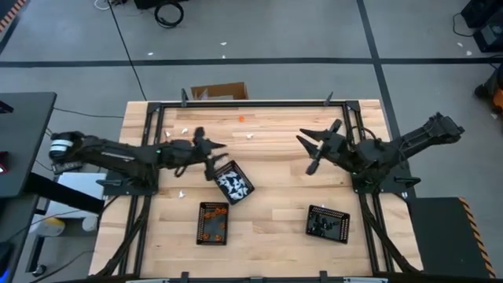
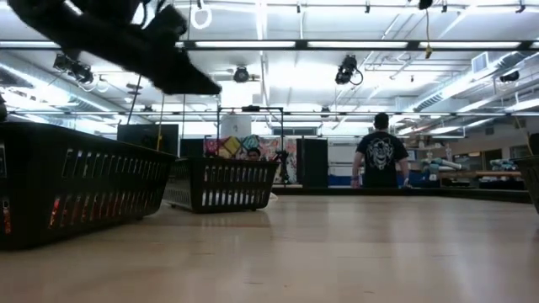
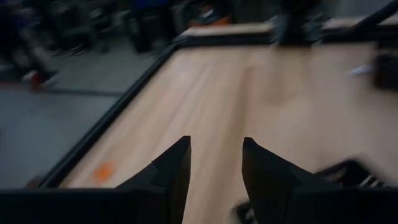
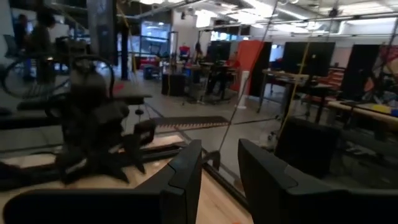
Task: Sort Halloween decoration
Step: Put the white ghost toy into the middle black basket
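Above the worktop, beside the near-centre tray, the left tool is held with its two fingers spread and nothing between them, as the left wrist view shows. It hangs just beside the tray of white pieces, a placing that suits either a drop into that tray or a start toward the loose pieces beyond it. One orange piece lies well apart near the far edge, and is seen as an orange blur beside the tool's own fingers in the wrist view. A few white pieces are scattered on the bare wood between the two arms.

The right tool is raised over the right half of the worktop, also parted and empty, its wrist camera pointed into the room; it appears to be moving.

Sorting by colour is suggested by the trays: orange pieces are gathered in the tray nearest the front, dark pieces in the right-hand tray. The task is judged well advanced, with only stray pieces left outside. A person is seen standing far behind the table, clear of the arms.
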Tool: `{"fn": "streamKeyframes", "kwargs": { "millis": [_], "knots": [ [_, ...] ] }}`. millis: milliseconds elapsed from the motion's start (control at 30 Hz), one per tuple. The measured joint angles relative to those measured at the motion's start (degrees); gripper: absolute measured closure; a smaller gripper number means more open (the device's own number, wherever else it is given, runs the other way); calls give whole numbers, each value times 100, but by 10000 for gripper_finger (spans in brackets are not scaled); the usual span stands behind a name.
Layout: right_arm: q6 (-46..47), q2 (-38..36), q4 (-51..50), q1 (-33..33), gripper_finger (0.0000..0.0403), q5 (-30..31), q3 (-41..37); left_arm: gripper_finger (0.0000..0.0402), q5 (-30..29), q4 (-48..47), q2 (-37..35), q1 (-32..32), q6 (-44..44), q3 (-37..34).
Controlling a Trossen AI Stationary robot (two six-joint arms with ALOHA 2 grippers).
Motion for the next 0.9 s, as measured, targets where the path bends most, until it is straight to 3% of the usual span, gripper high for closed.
{"fn": "streamKeyframes", "kwargs": {
  "millis": [133,367,500,600,900],
  "knots": [
    [70,383,303,-446,293,-506,-4,256,-567,-1389,-778,174,-272,-115],
    [731,944,489,-1422,293,-1630,38,256,-786,-2821,-1541,659,-681,-107],
    [1278,1626,246,-2069,296,-2701,331,256,-968,-2977,-1940,752,-765,-98],
    [1509,2199,-127,-2425,300,-3149,708,256,-972,-3006,-2218,759,-814,-150],
    [1560,2941,-1763,-3206,302,-3354,1609,256,-893,-2935,-2500,662,-1348,-772]
  ]
}}
